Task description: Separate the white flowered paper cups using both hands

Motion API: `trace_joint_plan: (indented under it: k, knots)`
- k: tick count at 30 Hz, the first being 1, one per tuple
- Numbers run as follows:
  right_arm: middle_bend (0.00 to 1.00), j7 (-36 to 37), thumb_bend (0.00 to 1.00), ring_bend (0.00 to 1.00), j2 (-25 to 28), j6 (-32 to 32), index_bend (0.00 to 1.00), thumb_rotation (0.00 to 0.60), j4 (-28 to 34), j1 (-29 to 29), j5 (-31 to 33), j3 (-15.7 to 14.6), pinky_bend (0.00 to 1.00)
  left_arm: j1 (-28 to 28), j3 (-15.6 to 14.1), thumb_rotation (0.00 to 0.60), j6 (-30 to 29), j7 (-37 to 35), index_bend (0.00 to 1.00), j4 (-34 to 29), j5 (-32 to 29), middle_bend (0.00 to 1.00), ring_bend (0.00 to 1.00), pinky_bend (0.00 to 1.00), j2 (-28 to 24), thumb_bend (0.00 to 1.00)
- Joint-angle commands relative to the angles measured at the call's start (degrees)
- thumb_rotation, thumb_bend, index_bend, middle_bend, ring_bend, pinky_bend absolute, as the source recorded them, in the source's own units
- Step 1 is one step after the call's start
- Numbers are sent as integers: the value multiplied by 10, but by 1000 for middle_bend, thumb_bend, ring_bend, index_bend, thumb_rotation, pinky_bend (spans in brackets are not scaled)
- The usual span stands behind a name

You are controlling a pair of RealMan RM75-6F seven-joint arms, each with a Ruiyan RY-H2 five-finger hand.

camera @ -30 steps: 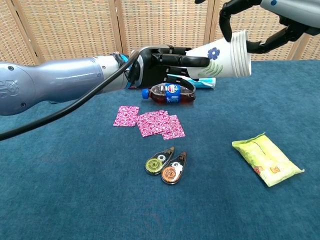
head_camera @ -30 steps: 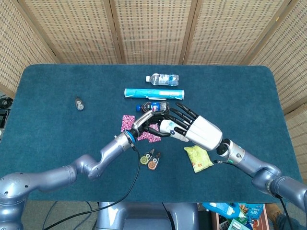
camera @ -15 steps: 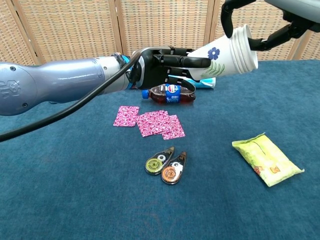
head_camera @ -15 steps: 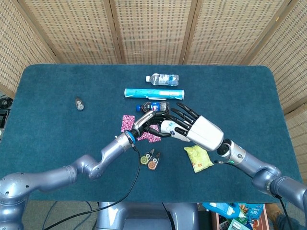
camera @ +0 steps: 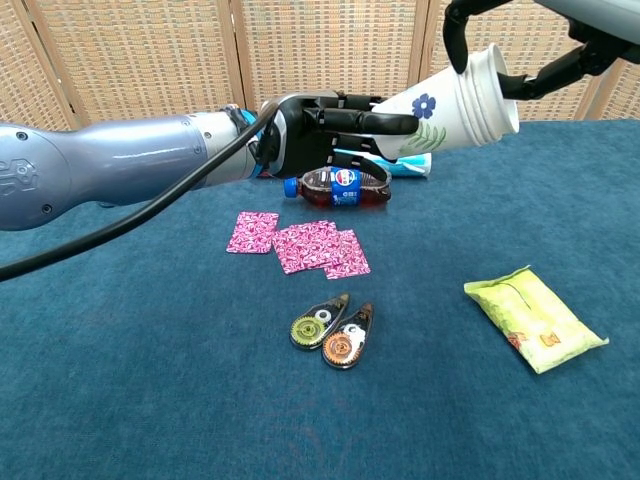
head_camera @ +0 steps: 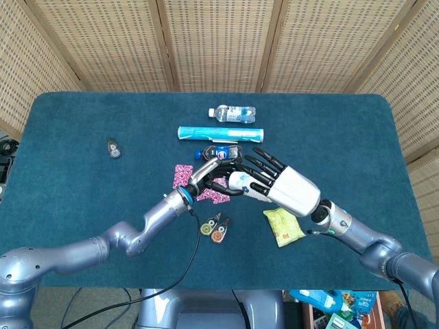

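White cups: nested white flowered paper cups (camera: 450,112) lie on their side in the air above the middle of the table, narrow end toward the left hand, stacked rims toward the right hand; a blue flower print shows on the wall.
Left hand: the left hand (camera: 330,118) grips the narrow end, dark fingers (camera: 385,123) lying along the cup wall.
Right hand: the right hand (head_camera: 278,185) has dark fingers (camera: 458,45) hooked over the rims from above and from the far side, holding the wide end.
Below the cups: a dark cola bottle (camera: 340,187) lies flat, just in front of a teal-and-white tube (head_camera: 221,132); beyond that a clear water bottle (head_camera: 232,112) lies on its side.
Nearer: pink patterned squares (camera: 300,243) overlap in a row; two correction tape dispensers (camera: 334,333) sit side by side, touching.
Right side: a yellow-green packet (camera: 533,319) lies flat, well apart from the rest.
Far left: a small grey object (head_camera: 113,147) lies alone.
Surface: blue cloth table (camera: 150,380), wicker screen (head_camera: 219,41) behind.
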State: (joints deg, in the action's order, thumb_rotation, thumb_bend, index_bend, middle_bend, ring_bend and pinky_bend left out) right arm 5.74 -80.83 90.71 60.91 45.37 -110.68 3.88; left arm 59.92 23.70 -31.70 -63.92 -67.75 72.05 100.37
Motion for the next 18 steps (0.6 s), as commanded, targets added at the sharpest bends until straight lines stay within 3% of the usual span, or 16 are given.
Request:
trace_joint_plan:
  k: [1, 18]
  knots:
    - [277, 0, 586, 158, 0, 0, 713, 600, 0, -1, 0, -1, 149, 0, 0, 600, 0, 1, 522, 0, 0, 496, 483, 476, 0, 120]
    - [279, 3, 585, 158, 20, 30, 715, 600, -21, -24, 1, -13, 160, -31, -3, 600, -10, -16, 522, 14, 7, 496, 483, 476, -39, 120]
